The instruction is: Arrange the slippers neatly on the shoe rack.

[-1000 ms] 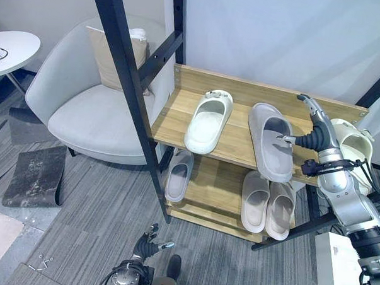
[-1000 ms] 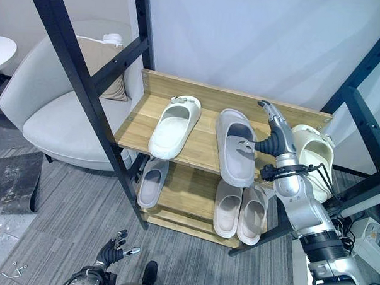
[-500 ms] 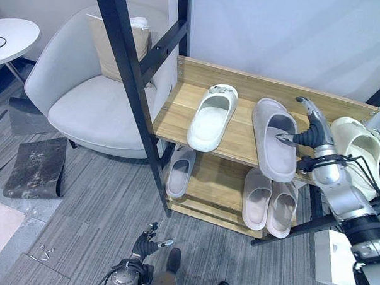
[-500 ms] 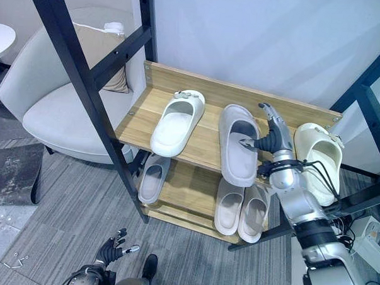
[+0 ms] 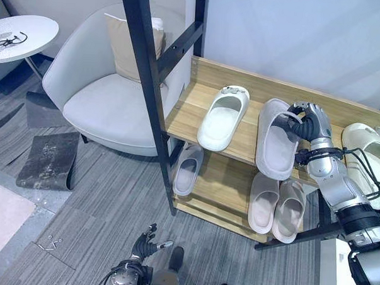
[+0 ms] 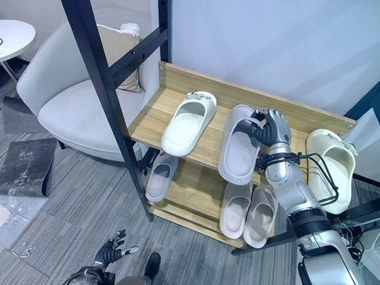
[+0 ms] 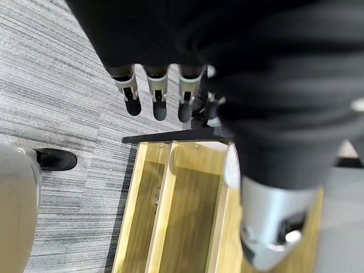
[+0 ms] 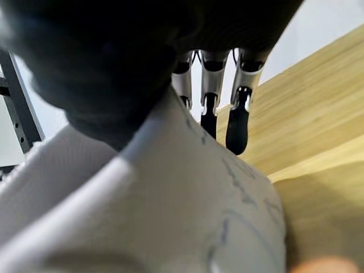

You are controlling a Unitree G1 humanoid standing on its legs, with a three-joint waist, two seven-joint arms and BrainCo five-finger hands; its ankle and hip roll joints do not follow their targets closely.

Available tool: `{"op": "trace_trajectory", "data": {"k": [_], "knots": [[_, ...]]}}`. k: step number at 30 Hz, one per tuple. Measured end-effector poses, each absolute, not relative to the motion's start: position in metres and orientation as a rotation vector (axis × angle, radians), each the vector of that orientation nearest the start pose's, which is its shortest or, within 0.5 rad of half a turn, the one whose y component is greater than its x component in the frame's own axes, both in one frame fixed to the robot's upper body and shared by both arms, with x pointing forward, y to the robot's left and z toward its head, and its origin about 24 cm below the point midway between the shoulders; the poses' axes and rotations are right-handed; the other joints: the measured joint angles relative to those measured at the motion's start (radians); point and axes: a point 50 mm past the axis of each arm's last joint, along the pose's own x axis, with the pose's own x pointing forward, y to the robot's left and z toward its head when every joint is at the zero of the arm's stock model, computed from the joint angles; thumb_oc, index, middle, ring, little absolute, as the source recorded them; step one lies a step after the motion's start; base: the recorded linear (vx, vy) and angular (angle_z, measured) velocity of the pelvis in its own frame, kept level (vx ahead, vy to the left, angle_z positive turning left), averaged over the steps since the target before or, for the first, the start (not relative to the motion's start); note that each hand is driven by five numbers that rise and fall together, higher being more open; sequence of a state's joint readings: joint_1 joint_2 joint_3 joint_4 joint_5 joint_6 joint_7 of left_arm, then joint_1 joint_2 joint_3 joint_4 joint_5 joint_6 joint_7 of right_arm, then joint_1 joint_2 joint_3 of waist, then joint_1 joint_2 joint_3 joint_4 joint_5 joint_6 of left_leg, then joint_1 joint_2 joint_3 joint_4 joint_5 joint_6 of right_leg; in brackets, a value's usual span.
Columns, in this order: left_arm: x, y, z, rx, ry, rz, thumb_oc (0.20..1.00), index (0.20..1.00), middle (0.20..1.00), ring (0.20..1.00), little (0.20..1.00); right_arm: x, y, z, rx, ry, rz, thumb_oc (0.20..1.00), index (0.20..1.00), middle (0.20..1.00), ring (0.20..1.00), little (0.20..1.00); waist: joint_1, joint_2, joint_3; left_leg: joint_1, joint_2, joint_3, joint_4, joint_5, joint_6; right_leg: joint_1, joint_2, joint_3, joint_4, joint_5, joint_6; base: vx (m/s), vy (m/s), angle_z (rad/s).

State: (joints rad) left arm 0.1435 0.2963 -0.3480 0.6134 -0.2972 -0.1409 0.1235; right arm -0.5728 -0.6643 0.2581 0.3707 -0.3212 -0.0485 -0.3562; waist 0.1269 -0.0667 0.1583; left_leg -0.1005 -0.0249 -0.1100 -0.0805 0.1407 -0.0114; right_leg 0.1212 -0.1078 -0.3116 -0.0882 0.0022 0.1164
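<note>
A grey slipper [image 5: 273, 146] lies on the top shelf of the wooden shoe rack [image 5: 184, 109], its heel hanging over the front edge. My right hand [image 5: 308, 121] sits at the slipper's far end with its fingers curled round the strap. The right wrist view has the fingers [image 8: 239, 122] reaching over the slipper's pale surface [image 8: 170, 199]. A cream slipper [image 5: 221, 117] lies to its left and a white strapped slipper [image 5: 366, 159] to its right. My left hand [image 5: 145, 245] hangs low by the floor, fingers [image 7: 153, 96] straight.
The lower shelf holds a grey slipper [image 5: 185, 171] and a beige pair [image 5: 275, 203]. A black slanted post [image 5: 148, 84] crosses the rack's left end. A light armchair [image 5: 97, 97], a round table [image 5: 24, 34] and a dark mat [image 5: 47, 161] stand left. A white box [image 5: 332, 275] sits lower right.
The camera has shifted. My right hand, earlier beside the grey slipper with fingers stretched out, has curled round its strap. The left hand stays low.
</note>
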Motion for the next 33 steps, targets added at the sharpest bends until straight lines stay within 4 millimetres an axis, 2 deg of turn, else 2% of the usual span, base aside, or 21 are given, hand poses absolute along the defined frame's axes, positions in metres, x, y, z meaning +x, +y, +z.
{"op": "trace_trajectory", "data": {"k": [2, 5, 6, 9, 11, 14, 16, 18, 19, 20, 21, 23, 25, 27, 28, 29, 31, 32, 33], "knots": [[0.156, 0.189, -0.106, 0.114, 0.661, 0.000, 1.000, 1.000, 1.000, 1.000, 1.000, 0.335, -0.231, 0.169, -0.991, -0.424, -0.266, 0.200, 0.200, 0.200, 0.200, 0.200, -0.003, 0.008, 0.001, 0.000, -0.003, -0.009, 0.000, 0.006, 0.007, 0.004, -0.001, -0.011, 0.000, -0.001, 0.000, -0.01, -0.004, 0.15], [0.158, 0.192, -0.105, 0.097, 0.652, 0.044, 1.000, 1.000, 1.000, 1.000, 1.000, 0.306, -0.222, 0.197, -0.915, -0.609, -0.307, 0.200, 0.200, 0.200, 0.200, 0.200, -0.007, 0.025, -0.001, 0.004, -0.006, -0.015, 0.000, 0.008, 0.009, 0.013, -0.003, -0.020, 0.000, -0.006, -0.001, -0.01, -0.002, 0.10], [0.156, 0.197, -0.105, 0.095, 0.656, 0.075, 1.000, 1.000, 1.000, 1.000, 1.000, 0.290, -0.216, 0.211, -0.848, -0.719, -0.334, 0.200, 0.200, 0.200, 0.200, 0.200, -0.007, 0.026, -0.001, 0.007, -0.007, -0.015, 0.000, 0.011, 0.009, 0.015, -0.002, -0.018, 0.000, -0.007, -0.002, -0.03, -0.005, -0.04], [0.155, 0.199, -0.106, 0.095, 0.661, 0.099, 1.000, 1.000, 1.000, 1.000, 1.000, 0.267, -0.205, 0.230, -0.689, -0.872, -0.360, 0.200, 0.200, 0.200, 0.200, 0.200, -0.026, 0.027, -0.002, 0.019, -0.007, -0.015, 0.000, 0.011, 0.009, 0.026, -0.002, -0.018, 0.000, -0.009, -0.005, -0.04, 0.001, 0.00], [0.155, 0.197, -0.106, 0.090, 0.664, 0.099, 1.000, 1.000, 1.000, 1.000, 1.000, 0.255, -0.196, 0.240, -0.582, -0.965, -0.318, 0.200, 0.200, 0.200, 0.200, 0.200, -0.044, 0.029, -0.003, 0.019, -0.005, -0.011, 0.000, 0.008, 0.005, 0.026, -0.002, -0.017, 0.001, -0.009, -0.005, -0.05, -0.007, -0.02], [0.155, 0.194, -0.106, 0.082, 0.664, 0.097, 1.000, 1.000, 1.000, 1.000, 1.000, 0.237, -0.179, 0.249, -0.222, -1.066, -0.174, 0.200, 0.200, 0.200, 0.200, 0.200, -0.049, 0.028, -0.005, 0.018, 0.002, 0.008, 0.000, 0.000, -0.005, 0.019, -0.002, -0.003, 0.001, -0.008, -0.006, -0.06, -0.005, -0.12], [0.153, 0.193, -0.108, 0.078, 0.672, 0.105, 1.000, 1.000, 1.000, 1.000, 1.000, 0.229, -0.161, 0.249, 0.048, -1.068, -0.008, 0.200, 0.200, 0.200, 0.200, 0.200, -0.051, 0.032, -0.009, 0.018, 0.004, 0.012, 0.000, 0.000, -0.006, 0.014, -0.001, 0.011, 0.005, -0.004, -0.009, -0.06, -0.010, -0.18], [0.149, 0.190, -0.112, 0.072, 0.698, 0.108, 1.000, 1.000, 1.000, 1.000, 1.000, 0.222, -0.139, 0.244, 0.237, -1.043, 0.162, 0.200, 0.200, 0.200, 0.200, 0.200, -0.059, 0.037, -0.016, 0.018, 0.003, 0.013, 0.000, 0.000, -0.005, 0.014, 0.001, 0.010, 0.006, -0.001, -0.008, -0.06, -0.009, -0.02], [0.149, 0.188, -0.113, 0.067, 0.703, 0.119, 1.000, 1.000, 1.000, 1.000, 1.000, 0.221, -0.120, 0.237, 0.370, -0.971, 0.314, 0.200, 0.200, 0.200, 0.200, 0.200, -0.060, 0.037, -0.024, 0.018, 0.003, 0.012, 0.000, 0.000, -0.005, 0.014, 0.001, 0.009, 0.006, -0.001, -0.008, -0.05, -0.010, 0.04], [0.147, 0.188, -0.113, 0.067, 0.708, 0.127, 1.000, 1.000, 1.000, 1.000, 1.000, 0.220, -0.109, 0.233, 0.443, -0.923, 0.390, 0.200, 0.200, 0.200, 0.200, 0.200, -0.057, 0.036, -0.028, 0.018, 0.003, 0.011, 0.000, 0.000, -0.006, 0.015, 0.001, 0.009, 0.006, -0.001, -0.008, -0.06, -0.020, 0.01], [0.147, 0.187, -0.114, 0.066, 0.713, 0.136, 1.000, 1.000, 1.000, 1.000, 1.000, 0.217, -0.088, 0.223, 0.574, -0.823, 0.525, 0.200, 0.200, 0.200, 0.200, 0.200, -0.058, 0.035, -0.032, 0.019, 0.004, 0.011, 0.000, 0.000, -0.006, 0.016, 0.002, 0.009, 0.006, -0.001, -0.007, -0.03, -0.005, 0.03], [0.149, 0.183, -0.114, 0.055, 0.709, 0.137, 1.000, 1.000, 1.000, 1.000, 1.000, 0.210, -0.056, 0.213, 0.683, -0.684, 0.724, 0.200, 0.200, 0.200, 0.200, 0.200, -0.038, 0.038, -0.037, 0.017, 0.003, 0.005, 0.000, 0.001, -0.007, 0.017, 0.003, 0.004, 0.006, -0.001, -0.008, -0.04, -0.014, 0.07], [0.150, 0.182, -0.114, 0.056, 0.708, 0.145, 1.000, 1.000, 1.000, 1.000, 1.000, 0.208, -0.038, 0.208, 0.711, -0.614, 0.815, 0.200, 0.200, 0.200, 0.200, 0.200, -0.026, 0.036, -0.047, 0.017, 0.000, -0.001, 0.000, 0.002, -0.008, 0.021, 0.002, -0.005, 0.006, -0.002, -0.007, -0.04, -0.028, 0.13], [0.148, 0.184, -0.116, 0.062, 0.716, 0.154, 1.000, 1.000, 1.000, 1.000, 1.000, 0.206, -0.021, 0.200, 0.671, -0.560, 0.909, 0.200, 0.200, 0.200, 0.200, 0.200, -0.020, 0.032, -0.051, 0.017, -0.005, -0.021, 0.000, 0.004, -0.011, 0.031, 0.002, -0.027, 0.006, -0.007, -0.008, -0.05, -0.019, 0.28], [0.148, 0.185, -0.116, 0.066, 0.715, 0.161, 1.000, 1.000, 1.000, 1.000, 1.000, 0.206, -0.011, 0.192, 0.630, -0.515, 0.958, 0.200, 0.200, 0.200, 0.200, 0.200, 0.000, 0.031, -0.052, 0.017, -0.006, -0.031, 0.000, 0.006, -0.013, 0.033, 0.002, -0.034, 0.006, -0.007, -0.008, -0.05, -0.013, 0.26], [0.148, 0.185, -0.116, 0.069, 0.716, 0.163, 1.000, 1.000, 1.000, 1.000, 1.000, 0.208, -0.008, 0.185, 0.603, -0.488, 0.965, 0.200, 0.200, 0.200, 0.200, 0.200, -0.002, 0.030, -0.053, 0.016, -0.006, -0.034, 0.000, 0.006, -0.013, 0.035, 0.001, -0.037, 0.006, -0.009, -0.007, -0.03, -0.009, 0.21], [0.145, 0.188, -0.117, 0.076, 0.721, 0.176, 1.000, 1.000, 1.000, 1.000, 1.000, 0.214, 0.008, 0.146, 0.438, -0.335, 0.992, 0.200, 0.200, 0.200, 0.200, 0.200, 0.017, 0.032, -0.052, 0.014, -0.008, -0.046, 0.000, 0.008, -0.017, 0.038, 0.000, -0.050, 0.006, -0.016, -0.005, -0.03, -0.010, 0.17], [0.145, 0.188, -0.117, 0.077, 0.722, 0.179, 1.000, 1.000, 1.000, 1.000, 1.000, 0.215, 0.009, 0.133, 0.377, -0.295, 0.990, 0.200, 0.200, 0.200, 0.200, 0.200, 0.023, 0.032, -0.052, 0.013, -0.008, -0.047, 0.000, 0.009, -0.018, 0.038, 0.001, -0.051, 0.006, -0.016, -0.005, -0.04, -0.011, 0.08], [0.143, 0.189, -0.118, 0.079, 0.726, 0.182, 1.000, 1.000, 1.000, 1.000, 1.000, 0.217, 0.011, 0.109, 0.257, -0.207, 0.987, 0.200, 0.200, 0.200, 0.200, 0.200, 0.026, 0.034, -0.050, 0.010, -0.009, -0.050, 0.000, 0.010, -0.019, 0.036, 0.000, -0.055, 0.006, -0.021, -0.007, -0.09, -0.027, 0.07]]}}
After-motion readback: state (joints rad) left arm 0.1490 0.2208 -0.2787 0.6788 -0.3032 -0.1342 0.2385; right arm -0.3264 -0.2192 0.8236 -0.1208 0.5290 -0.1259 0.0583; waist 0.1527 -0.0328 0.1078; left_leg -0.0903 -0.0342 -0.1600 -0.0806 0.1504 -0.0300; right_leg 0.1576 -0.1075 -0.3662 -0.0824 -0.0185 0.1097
